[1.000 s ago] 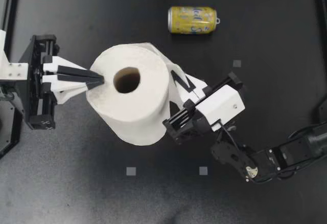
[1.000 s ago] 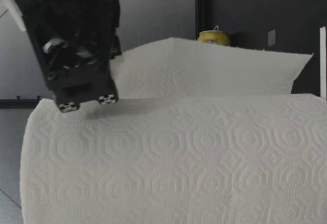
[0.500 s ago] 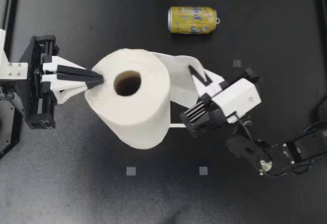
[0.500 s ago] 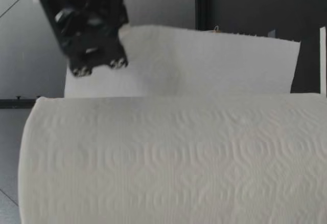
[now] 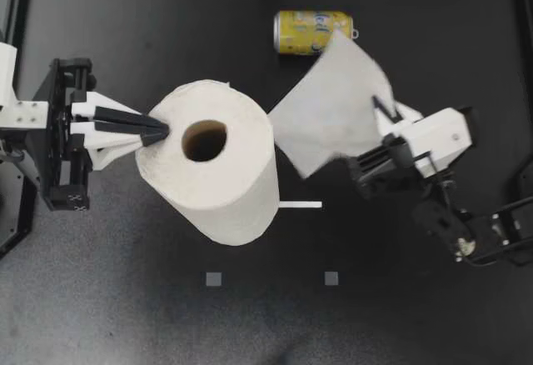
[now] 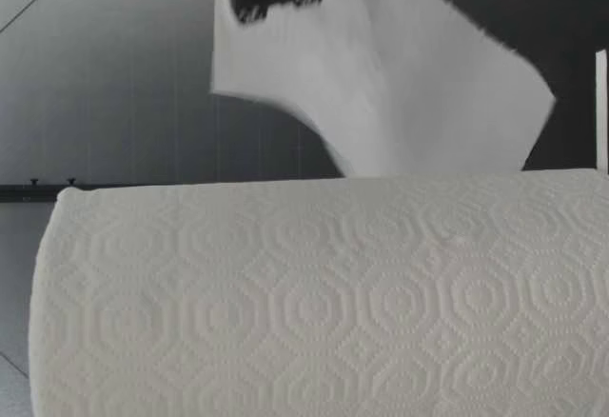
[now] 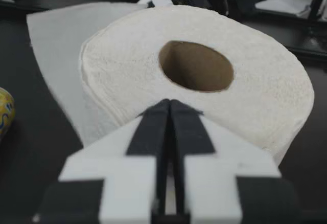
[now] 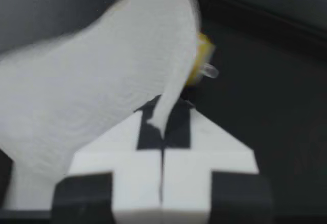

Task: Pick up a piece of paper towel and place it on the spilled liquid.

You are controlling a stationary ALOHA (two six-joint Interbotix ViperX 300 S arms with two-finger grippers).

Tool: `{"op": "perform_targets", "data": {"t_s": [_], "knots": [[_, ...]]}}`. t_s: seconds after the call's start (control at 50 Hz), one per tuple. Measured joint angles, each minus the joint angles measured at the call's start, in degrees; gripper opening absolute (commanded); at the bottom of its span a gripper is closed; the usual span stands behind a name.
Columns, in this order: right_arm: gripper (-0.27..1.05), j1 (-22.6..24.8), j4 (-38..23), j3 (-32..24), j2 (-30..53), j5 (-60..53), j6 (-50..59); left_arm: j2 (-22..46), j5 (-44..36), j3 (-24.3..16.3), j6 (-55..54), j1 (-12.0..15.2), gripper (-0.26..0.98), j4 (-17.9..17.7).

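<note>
Top view: black table (image 5: 100, 15), paper towel roll (image 5: 229, 186) standing on end left of centre, cardboard core facing up. Left gripper (image 5: 162, 132) entering from the left edge, fingers pressed together into one narrow point, tips resting on the roll's top rim; whether any paper is nipped between them cannot be told. Right gripper (image 5: 381, 113) entering from the lower right, clamped on one corner of a loose sheet (image 5: 329, 111); sheet held off the table right of the roll, apart from it, upper corner overlapping a yellow can (image 5: 314, 32). Can lying on its side, upper middle of the frame. Thin white strip (image 5: 300, 205) flat on the table just right of the roll's base. Two small grey squares (image 5: 214, 279) toward the lower middle. Low view: embossed side of the roll (image 6: 314, 293) close to that camera, filling most of the frame; sheet (image 6: 409, 84) farther off beyond the roll, hanging from the dark underside of the right gripper above it. Left wrist view: black fingers closed with only a seam between, tips at the near rim of the roll (image 7: 265, 96); sheet (image 7: 51, 45) beside the roll, sliver of the can (image 7: 4, 112) near it, right gripper past the roll on its far side. Right wrist view: fingers closed tight on an edge of the sheet (image 8: 102, 91), which spreads ahead of them; part of the can (image 8: 203, 55) showing just past the sheet's edge.
</note>
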Motion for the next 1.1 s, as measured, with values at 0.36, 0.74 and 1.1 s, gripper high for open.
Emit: {"op": "perform_targets", "data": {"t_s": [0.36, 0.74, 1.1], "knots": [[-0.14, -2.5, 2.7, 9.1, -8.3, 5.4, -0.7, -1.1, 0.0, 0.5, 0.0, 0.0, 0.05, 0.0], [-0.14, -11.8, 0.0, 7.7, -11.3, -4.2, -11.7, -1.1, -0.1, 0.5, 0.0, 0.0, 0.05, 0.0], [-0.14, -27.0, -5.2, 8.9, -11.7, -18.6, -13.1, -1.1, -0.9, 0.7, 0.0, 0.0, 0.05, 0.0]]}}
